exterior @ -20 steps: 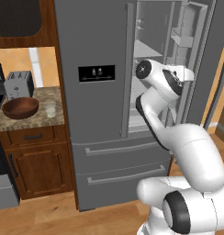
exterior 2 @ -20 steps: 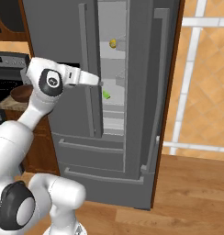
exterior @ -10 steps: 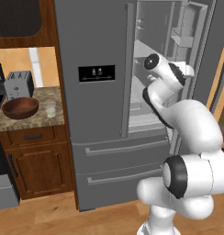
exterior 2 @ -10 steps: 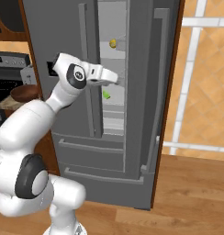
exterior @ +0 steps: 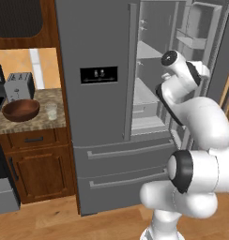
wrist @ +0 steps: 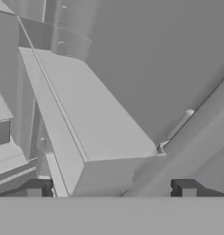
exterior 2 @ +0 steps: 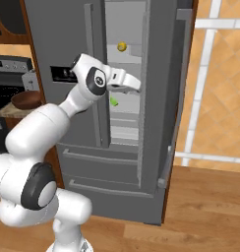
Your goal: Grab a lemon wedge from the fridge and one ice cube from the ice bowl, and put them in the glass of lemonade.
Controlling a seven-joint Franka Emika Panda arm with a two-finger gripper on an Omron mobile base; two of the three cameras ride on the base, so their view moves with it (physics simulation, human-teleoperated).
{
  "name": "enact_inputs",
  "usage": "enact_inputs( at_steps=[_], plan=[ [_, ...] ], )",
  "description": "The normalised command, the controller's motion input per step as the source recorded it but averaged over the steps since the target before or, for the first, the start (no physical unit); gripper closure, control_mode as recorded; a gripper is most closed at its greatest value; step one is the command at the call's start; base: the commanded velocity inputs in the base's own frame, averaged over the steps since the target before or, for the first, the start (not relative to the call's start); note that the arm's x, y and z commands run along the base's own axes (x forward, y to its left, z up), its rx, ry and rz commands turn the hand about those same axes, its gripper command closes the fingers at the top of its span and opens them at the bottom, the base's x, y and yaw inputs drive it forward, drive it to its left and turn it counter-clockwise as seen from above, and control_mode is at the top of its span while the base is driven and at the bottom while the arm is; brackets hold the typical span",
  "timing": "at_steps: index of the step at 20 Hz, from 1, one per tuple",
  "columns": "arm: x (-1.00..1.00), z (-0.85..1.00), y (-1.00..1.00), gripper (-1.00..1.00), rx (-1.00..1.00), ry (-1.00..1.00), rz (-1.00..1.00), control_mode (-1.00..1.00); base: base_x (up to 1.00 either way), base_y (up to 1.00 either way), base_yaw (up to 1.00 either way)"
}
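Reaching into one fridge (exterior: 102,117), the claw (wrist: 111,188) gapes wide away from one bowl (exterior: 20,109), one glass (exterior: 51,111)

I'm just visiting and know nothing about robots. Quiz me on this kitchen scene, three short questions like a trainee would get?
1. True or false: the fridge's right door stands open.
2. What sits beside the ice bowl on the counter: A) a kettle, B) the glass of lemonade, C) a plate?
3. Is the tool open or shut?

Key: 1 true; 2 B; 3 open, holding nothing.
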Motion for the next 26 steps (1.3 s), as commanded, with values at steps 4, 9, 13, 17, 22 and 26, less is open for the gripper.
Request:
enact_inputs(
  at_steps=[4, 9, 13, 17, 22, 26],
  plan=[
    [0.00, -0.01, -0.91, -1.00, 0.05, 0.00, -0.02, -1.00, 0.00, 0.00, 0.00],
    [0.00, 0.00, -0.94, -1.00, 0.02, 0.00, -0.04, -1.00, 0.00, 0.00, 0.00],
    [0.00, 0.00, -0.83, -1.00, 0.00, -0.01, -0.04, -1.00, 0.00, 0.00, 0.00],
    [-0.42, 0.25, -0.03, -1.00, 0.03, 0.00, 0.00, -1.00, 0.00, 0.00, 0.00],
    [-0.71, 0.44, 0.80, -1.00, 0.05, 0.04, 0.10, -1.00, 0.00, 0.00, 0.00],
    [-0.21, 0.09, 1.00, -1.00, 0.12, 0.09, 0.30, -1.00, 0.00, 0.00, 0.00]
  ],
)
